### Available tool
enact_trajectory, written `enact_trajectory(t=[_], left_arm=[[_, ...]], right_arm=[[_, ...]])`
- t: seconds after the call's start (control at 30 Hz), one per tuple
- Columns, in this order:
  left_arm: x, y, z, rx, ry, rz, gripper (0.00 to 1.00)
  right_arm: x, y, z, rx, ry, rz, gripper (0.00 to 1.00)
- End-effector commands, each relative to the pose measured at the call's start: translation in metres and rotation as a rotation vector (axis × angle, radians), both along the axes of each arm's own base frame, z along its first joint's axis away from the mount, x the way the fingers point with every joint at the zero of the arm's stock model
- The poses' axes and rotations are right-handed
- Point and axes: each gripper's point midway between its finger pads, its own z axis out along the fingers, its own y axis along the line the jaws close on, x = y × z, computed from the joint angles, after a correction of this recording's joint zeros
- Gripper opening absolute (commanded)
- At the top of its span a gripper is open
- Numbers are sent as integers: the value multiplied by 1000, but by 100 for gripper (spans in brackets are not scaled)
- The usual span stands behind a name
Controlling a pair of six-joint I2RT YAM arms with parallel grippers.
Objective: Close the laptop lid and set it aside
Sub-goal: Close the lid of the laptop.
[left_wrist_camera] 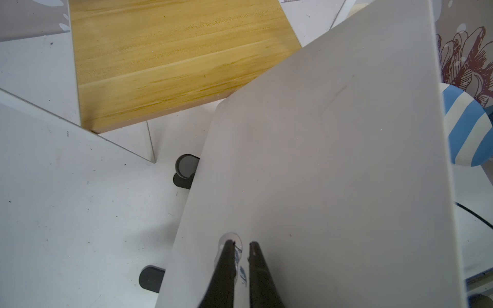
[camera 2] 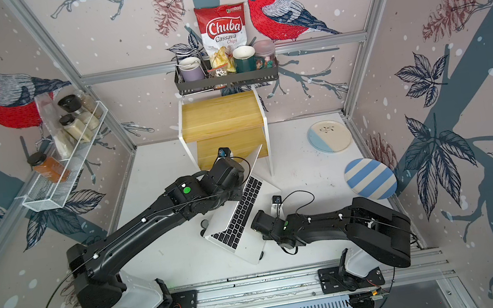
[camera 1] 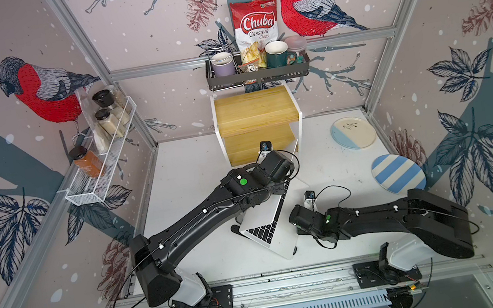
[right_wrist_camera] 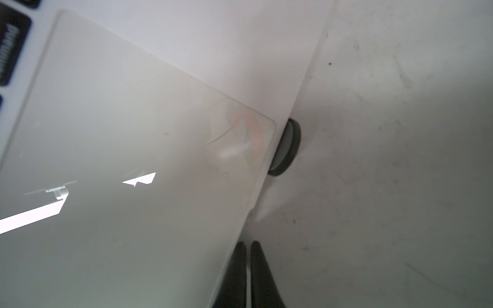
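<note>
We see the thin silver-white laptop (camera 2: 253, 250) lying slanted on a black folding stand (left_wrist_camera: 184, 170) in the middle of the white desk (camera 1: 188, 170). Its base is therefore lifted off the surface, and we think it could slide.

The flat silver-white laptop lid (left_wrist_camera: 333, 160) is half open and leans over the black keys (camera 2: 238, 215). The left hand (left_wrist_camera: 241, 244) has its two fingers together and holds nothing. Its tips seem to rest on the outer face of the lid. We judge that the closed fingers serve as one blunt pusher, because this panel needs to be pressed down, not gripped.

The right hand (right_wrist_camera: 248, 244) also has its fingers together and is empty. It sits just beside the front edge of the base, next to the large trackpad (right_wrist_camera: 133, 120). Whether it touches the edge we cannot tell. We think it waits there as a stop, so that the base does not slip off the stand under the push.

The closing is in progress, and the setting aside is not yet begun. A push that is too hard could shift the whole machine on its support.
</note>
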Motion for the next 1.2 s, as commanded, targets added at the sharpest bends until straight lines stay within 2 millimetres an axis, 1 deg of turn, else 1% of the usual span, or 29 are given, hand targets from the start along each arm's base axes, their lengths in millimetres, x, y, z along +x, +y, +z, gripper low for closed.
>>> enact_trajectory(t=[0.0,0.1,0.27,0.47,0.63,0.77,0.9,1.0,1.07,1.1,1.17], left_arm=[[-4,13,-22,79,36,35,13],[-7,10,-28,76,37,45,13],[-7,22,-36,99,28,130,12],[-10,27,-49,59,36,179,12],[-11,22,-57,21,29,198,12],[-11,26,-61,46,21,215,13],[-8,27,-48,47,-19,196,17],[-5,32,-29,35,-70,193,20],[-5,36,-16,43,-87,181,15],[-7,36,-7,39,-87,165,13],[-11,34,4,15,-81,138,13]], right_arm=[[-11,-4,-9,-35,63,28,9],[-10,-5,-8,-39,59,20,10],[-9,-4,-8,-27,56,10,11],[-10,-5,-10,-17,56,2,12],[-11,-15,-11,12,47,-22,15],[-11,-28,-9,34,38,-48,16],[-10,-40,5,49,-3,-51,24],[-11,-49,22,47,-39,-40,24],[-11,-57,35,50,-62,-39,24],[-11,-62,46,67,-81,-38,23],[-11,-68,64,97,-110,-33,22]])
